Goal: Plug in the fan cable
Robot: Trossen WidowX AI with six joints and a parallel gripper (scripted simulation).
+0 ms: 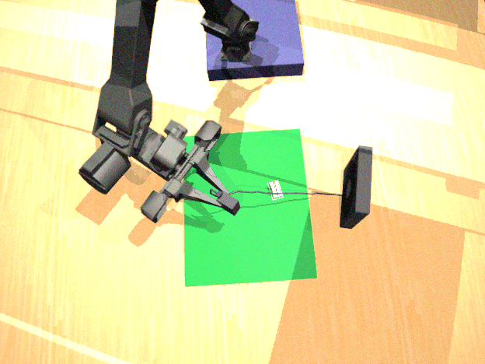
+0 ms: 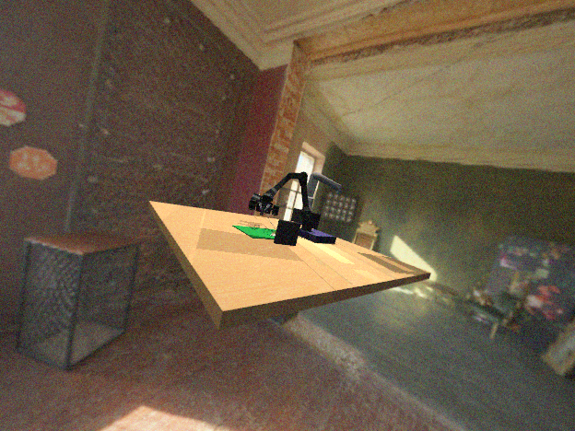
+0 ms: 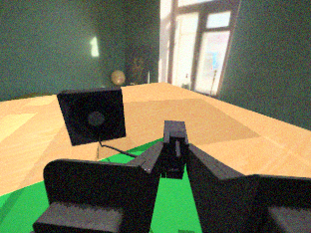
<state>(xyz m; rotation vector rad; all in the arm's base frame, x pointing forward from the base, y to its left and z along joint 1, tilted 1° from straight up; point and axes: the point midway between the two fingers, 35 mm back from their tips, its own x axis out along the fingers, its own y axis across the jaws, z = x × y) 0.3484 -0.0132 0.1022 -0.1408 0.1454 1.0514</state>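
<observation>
My gripper (image 1: 224,198) (image 3: 173,147) is shut on the fan plug (image 1: 230,203) (image 3: 174,130), a small dark block at the fingertips. It is above the left half of the green board (image 1: 250,246) (image 2: 251,231) (image 3: 171,211), tilted well over toward the horizontal, with the plug pointing forward. The white four-pin header (image 1: 277,187) is on the board, to the right of the plug in the top view; I cannot make it out in the wrist view. The dark cable (image 1: 298,193) (image 3: 117,149) runs from the plug across the header's near end to the fan.
The black square fan (image 1: 355,187) (image 2: 286,232) (image 3: 94,117) stands upright on the table (image 1: 117,297) (image 2: 251,283) (image 3: 219,129), beyond the board's right edge in the top view. The arm's blue base block (image 1: 287,47) (image 2: 324,237) is behind the board.
</observation>
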